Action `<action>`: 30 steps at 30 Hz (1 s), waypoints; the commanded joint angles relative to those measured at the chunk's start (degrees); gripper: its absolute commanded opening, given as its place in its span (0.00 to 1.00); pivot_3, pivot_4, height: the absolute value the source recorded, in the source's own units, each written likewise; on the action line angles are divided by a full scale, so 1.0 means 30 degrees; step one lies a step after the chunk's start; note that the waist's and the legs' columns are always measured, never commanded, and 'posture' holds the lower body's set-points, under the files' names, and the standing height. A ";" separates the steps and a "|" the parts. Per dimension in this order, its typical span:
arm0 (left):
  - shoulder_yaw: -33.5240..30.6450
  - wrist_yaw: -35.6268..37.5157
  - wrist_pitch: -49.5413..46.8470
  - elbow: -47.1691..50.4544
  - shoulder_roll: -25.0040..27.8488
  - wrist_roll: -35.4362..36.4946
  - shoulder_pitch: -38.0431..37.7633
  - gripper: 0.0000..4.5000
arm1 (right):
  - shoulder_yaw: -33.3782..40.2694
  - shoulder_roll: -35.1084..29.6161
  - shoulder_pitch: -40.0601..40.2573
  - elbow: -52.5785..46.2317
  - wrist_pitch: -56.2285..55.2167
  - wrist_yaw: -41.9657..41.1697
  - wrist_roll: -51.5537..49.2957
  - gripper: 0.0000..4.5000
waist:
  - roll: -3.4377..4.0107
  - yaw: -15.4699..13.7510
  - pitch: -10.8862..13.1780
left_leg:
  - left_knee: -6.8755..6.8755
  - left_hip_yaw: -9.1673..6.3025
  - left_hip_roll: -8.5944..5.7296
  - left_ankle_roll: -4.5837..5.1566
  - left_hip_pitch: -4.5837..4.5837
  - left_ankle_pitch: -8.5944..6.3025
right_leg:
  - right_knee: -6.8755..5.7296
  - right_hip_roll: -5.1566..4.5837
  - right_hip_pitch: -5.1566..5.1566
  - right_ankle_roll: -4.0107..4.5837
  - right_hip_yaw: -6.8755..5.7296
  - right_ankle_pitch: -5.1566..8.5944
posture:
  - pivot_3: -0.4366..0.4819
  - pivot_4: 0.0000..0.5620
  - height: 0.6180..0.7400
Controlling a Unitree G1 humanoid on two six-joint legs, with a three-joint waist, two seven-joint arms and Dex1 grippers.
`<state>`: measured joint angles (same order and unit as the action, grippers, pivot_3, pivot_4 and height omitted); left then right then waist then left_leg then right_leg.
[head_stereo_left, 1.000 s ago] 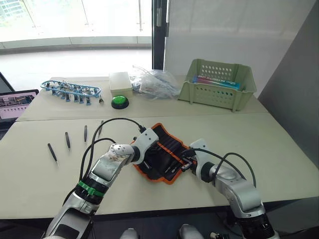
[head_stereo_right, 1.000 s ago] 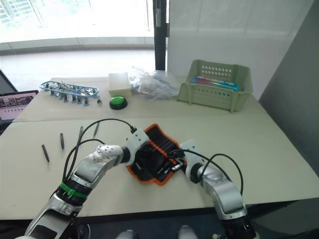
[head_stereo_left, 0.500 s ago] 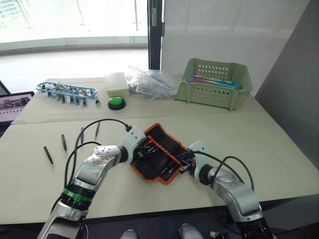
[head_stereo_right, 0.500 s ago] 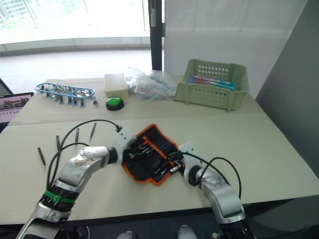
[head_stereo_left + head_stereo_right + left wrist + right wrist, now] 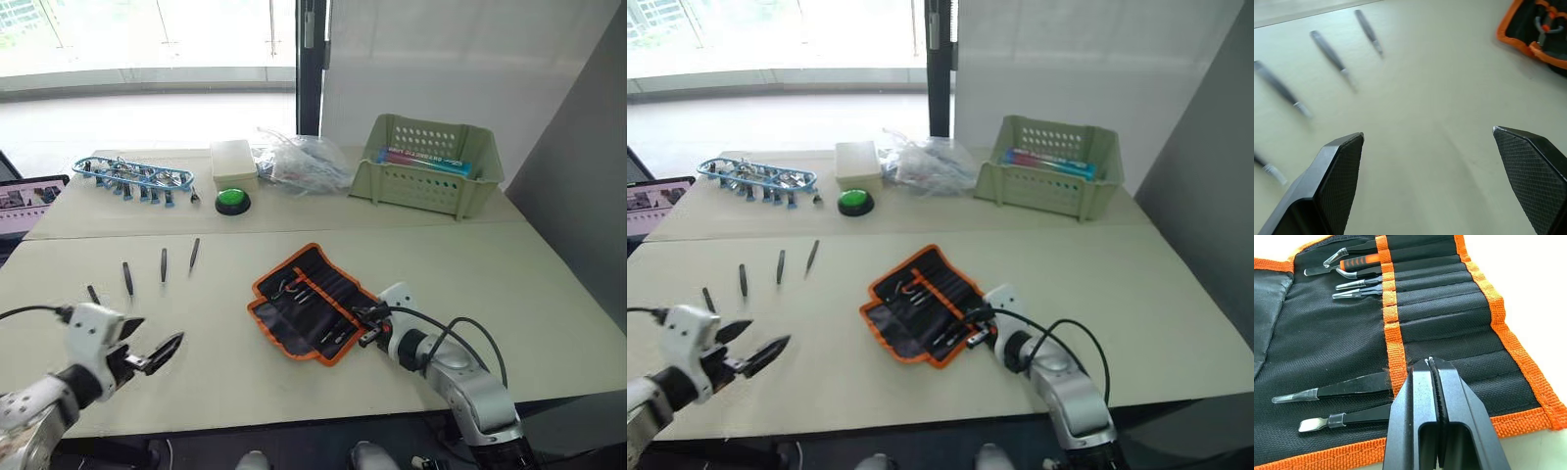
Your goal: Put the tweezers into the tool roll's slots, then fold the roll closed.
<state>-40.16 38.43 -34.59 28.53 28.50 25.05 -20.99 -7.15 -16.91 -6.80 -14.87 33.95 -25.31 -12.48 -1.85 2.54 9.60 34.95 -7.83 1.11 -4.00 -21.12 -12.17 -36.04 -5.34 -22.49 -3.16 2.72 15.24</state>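
Reaching with my wide-open left gripper (image 5: 147, 356), I go for the loose tweezers (image 5: 127, 277). My right gripper (image 5: 1432, 363), pinched shut and empty, rests on the roll (image 5: 312, 302). Next I must grab one.

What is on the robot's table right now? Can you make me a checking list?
Surface: pale table, with a seam running across behind the roll.
Job's things: roll lies open and flat; several tools already sit in its slots. Four tweezers lie loose on the table, toward the robot's left of the roll.
Clutter: green basket, green button, pale box, crumpled plastic bags, blue rack.
Pincers: left pincer open and holding nothing, over bare table near the loose tweezers; right pincer shut, at the roll's edge.
Cables: black cables loop along the right arm.
Surroundings: windows behind; a screen at the far left.
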 commanded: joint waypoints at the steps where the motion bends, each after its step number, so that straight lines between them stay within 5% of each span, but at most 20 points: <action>1: -0.2770 -0.1384 0.1844 0.0317 -0.1577 0.0380 -0.1405 1.00 | -0.0170 -0.0424 0.0801 0.1059 -0.0096 -0.0652 -0.0017 0.00 | -0.0054 -0.0108 0.0015 | 0.0007 0.0000 -0.0003 -0.0002 -0.0002 -0.0001 | 0.0005 -0.0008 0.0005 0.0004 -0.0002 0.0002 | 0.48 0.27 0.97; 15: -0.2522 -0.6274 0.2366 0.2104 -0.5928 -0.0067 -0.4137 1.00 | 0.0171 -0.0486 0.1464 0.1855 -0.2322 -0.1841 -0.0449 0.00 | -0.0123 -0.0214 0.0018 | 0.0012 0.0001 -0.0011 -0.0094 -0.0038 -0.0059 | 0.0053 -0.0029 0.0007 0.0011 -0.0025 0.0040 | 0.48 0.27 0.97; 23: -0.0133 -0.9176 0.1358 0.1718 -0.5804 -0.0551 -0.1501 1.00 | -0.0006 -0.0499 0.1104 0.1820 -0.2345 -0.1813 -0.0420 0.00 | -0.0125 -0.0152 0.0016 | 0.0017 0.0001 -0.0011 -0.0090 -0.0027 -0.0056 | 0.0048 -0.0021 0.0026 0.0010 -0.0026 0.0038 | 0.48 0.27 0.97; 30: 0.1891 -1.1919 0.1004 -0.2592 -0.5134 -0.2292 0.3530 1.00 | -0.0049 -0.0439 0.0944 0.1759 -0.2309 -0.1632 -0.0407 0.00 | -0.0138 -0.0096 0.0003 | 0.0020 0.0000 -0.0011 -0.0075 -0.0004 -0.0046 | 0.0026 0.0000 0.0044 -0.0124 -0.0028 -0.0041 | 0.48 0.27 0.97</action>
<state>-34.75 4.96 -32.40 23.01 12.43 19.85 -11.94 -6.05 -18.07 -5.38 -11.69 25.41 -29.96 -14.27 -2.26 2.25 9.61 35.01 -7.83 1.07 -4.22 -21.13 -12.31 -35.96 -5.34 -22.35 -3.62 2.64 15.06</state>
